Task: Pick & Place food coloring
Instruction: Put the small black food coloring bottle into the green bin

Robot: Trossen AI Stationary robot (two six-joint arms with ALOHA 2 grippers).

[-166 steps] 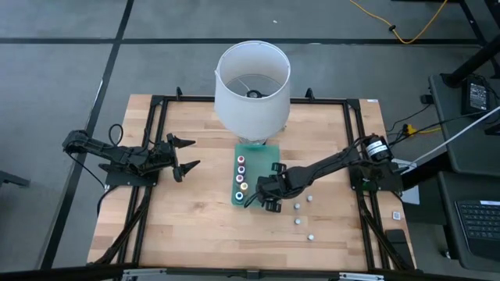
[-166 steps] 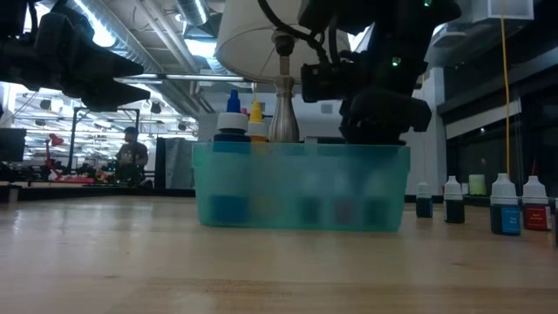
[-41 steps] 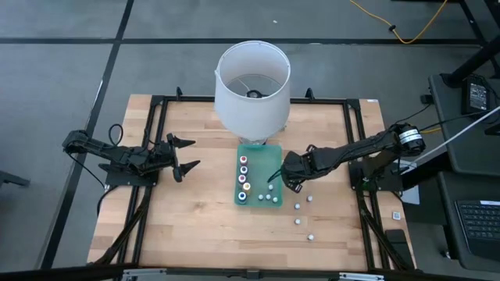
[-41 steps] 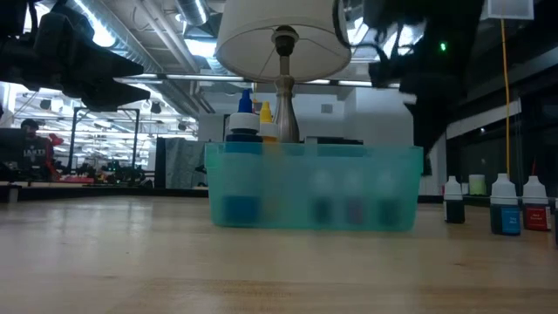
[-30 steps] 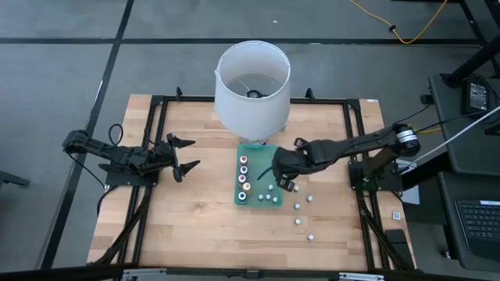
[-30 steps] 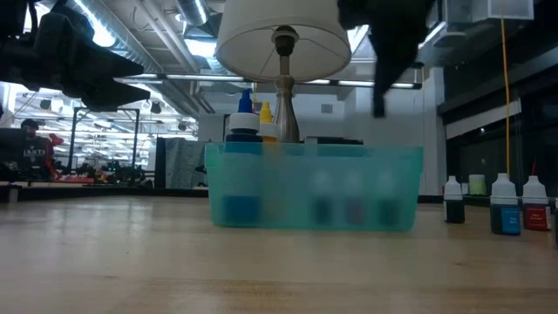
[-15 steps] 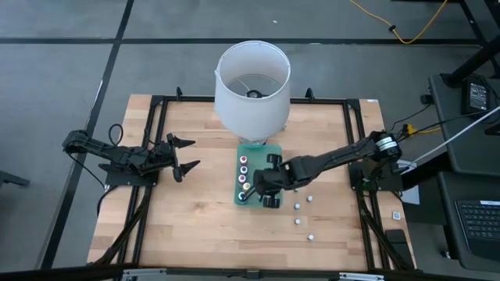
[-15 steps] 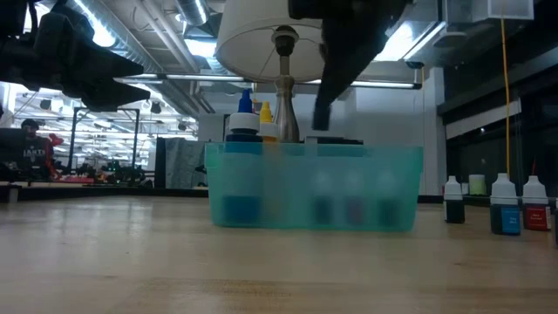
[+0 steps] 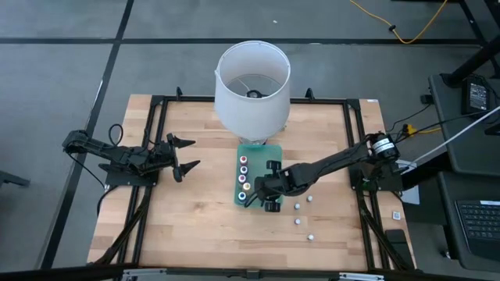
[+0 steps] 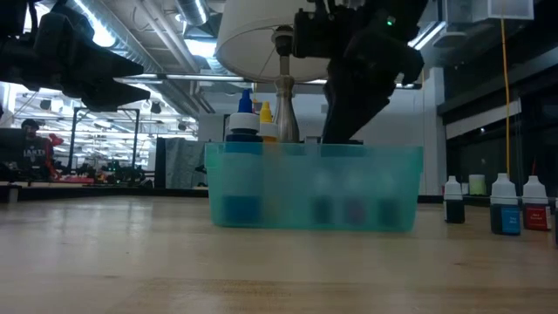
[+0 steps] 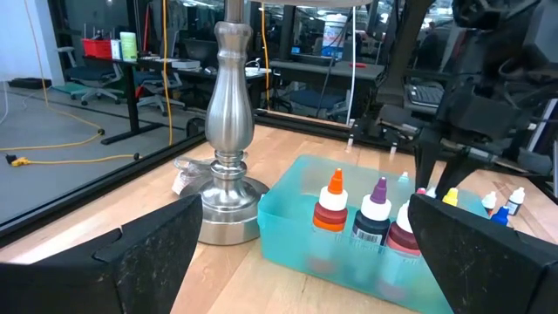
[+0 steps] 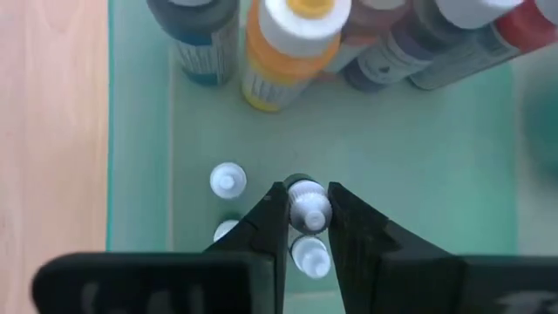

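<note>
The teal bin (image 9: 269,156) stands in front of the lamp. A row of larger dropper bottles (image 9: 244,177) with coloured caps stands along its left side, and small white-capped food coloring bottles (image 12: 227,180) are at its near end. My right gripper (image 9: 269,198) reaches down into that near end (image 10: 344,122), shut on one small bottle (image 12: 307,209). Several more small bottles (image 9: 298,222) stand on the table right of the bin. My left gripper (image 9: 184,154) waits open, left of the bin. My right gripper pinches a small food coloring bottle by its white cap (image 12: 307,202) between its two fingers (image 12: 272,218), coming from above and pointing down. The bottle is upright inside the bin's near end. I cannot tell whether its base rests on the bin floor.
A lamp with a white shade (image 9: 252,86) and metal base (image 11: 228,174) stands just behind the bin. Loose small bottles stand right of the bin (image 10: 506,205). Black frame rails (image 9: 156,133) run along the table's sides. Bare wood lies at the near side.
My right gripper has moved from the bin's right side toward the table's left and near edge, over the bin's near end, and has come down into it among the small bottles. My left arm has kept still.
</note>
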